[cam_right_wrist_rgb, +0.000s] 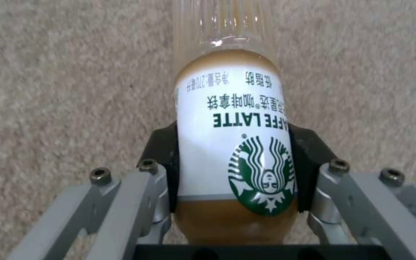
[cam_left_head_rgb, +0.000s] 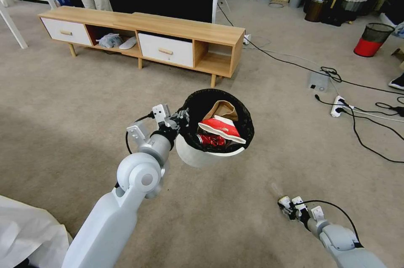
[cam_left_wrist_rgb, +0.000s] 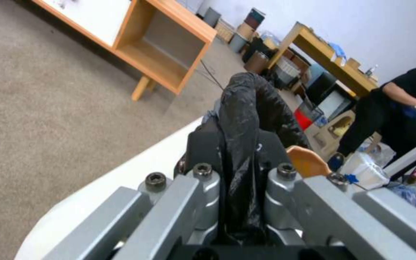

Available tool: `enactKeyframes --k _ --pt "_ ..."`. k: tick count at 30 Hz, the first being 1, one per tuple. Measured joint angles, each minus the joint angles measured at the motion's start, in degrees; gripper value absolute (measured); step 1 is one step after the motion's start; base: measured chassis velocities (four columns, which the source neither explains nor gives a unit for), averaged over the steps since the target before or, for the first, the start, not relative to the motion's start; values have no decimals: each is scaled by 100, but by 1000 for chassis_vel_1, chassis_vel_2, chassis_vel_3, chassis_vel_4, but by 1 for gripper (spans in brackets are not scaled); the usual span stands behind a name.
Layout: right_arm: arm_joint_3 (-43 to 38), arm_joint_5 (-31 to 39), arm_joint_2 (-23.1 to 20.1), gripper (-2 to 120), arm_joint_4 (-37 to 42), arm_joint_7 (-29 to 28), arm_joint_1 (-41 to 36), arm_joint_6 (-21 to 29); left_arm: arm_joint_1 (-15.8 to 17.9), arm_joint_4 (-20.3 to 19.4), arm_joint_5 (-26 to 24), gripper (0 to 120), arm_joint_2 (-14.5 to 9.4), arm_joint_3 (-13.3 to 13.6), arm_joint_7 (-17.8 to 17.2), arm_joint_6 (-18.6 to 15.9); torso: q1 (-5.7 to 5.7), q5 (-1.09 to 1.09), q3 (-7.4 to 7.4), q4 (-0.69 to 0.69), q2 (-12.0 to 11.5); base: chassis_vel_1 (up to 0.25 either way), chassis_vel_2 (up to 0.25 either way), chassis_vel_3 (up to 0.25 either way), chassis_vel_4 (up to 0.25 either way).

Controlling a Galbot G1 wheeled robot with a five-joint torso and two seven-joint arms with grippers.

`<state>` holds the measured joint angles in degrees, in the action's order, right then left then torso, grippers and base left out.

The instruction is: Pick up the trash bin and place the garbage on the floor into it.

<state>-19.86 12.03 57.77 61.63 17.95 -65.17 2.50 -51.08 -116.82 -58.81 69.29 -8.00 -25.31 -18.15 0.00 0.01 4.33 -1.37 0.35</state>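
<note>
Low over the carpet, the right gripper clamps a clear, white-labelled latte bottle. Farther off, the left gripper pinches the trash bin by its crinkled black-bagged rim, bin held aloft.

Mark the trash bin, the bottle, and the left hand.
trash bin (cam_left_head_rgb: 198, 156): head view, white side wall.
bottle (cam_right_wrist_rgb: 232, 144): right wrist view, white label.
left hand (cam_left_head_rgb: 184, 117): head view, between fingertips at bin rim.

Small round white plastic bin with black bag liner held off carpet, right of left gripper; brown paper bag, red packet, crushed red can inside; long low wooden cabinet behind.
</note>
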Motion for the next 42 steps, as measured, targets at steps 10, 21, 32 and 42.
enactKeyframes --k 10,21,32,42 --pt "-32 14 -39 39 215 56 -19 -11 38 34 8 6 21 13 3 0 0 0 0 0 0 0 0 0 0" --pt "-515 -14 -140 39 1379 30 -189 -68 32 59 10 6 26 13 4 0 0 0 0 0 0 0 0 0 0" --pt "-1339 188 -269 39 2235 47 -98 -352 7 46 -47 6 -10 -4 -69 -1 0 -1 0 0 0 0 0 0 0" --pt "-1999 848 -432 39 3022 42 -1 -410 -7 4 -135 6 -62 -7 -113 -17 0 0 0 0 0 0 0 0 0"
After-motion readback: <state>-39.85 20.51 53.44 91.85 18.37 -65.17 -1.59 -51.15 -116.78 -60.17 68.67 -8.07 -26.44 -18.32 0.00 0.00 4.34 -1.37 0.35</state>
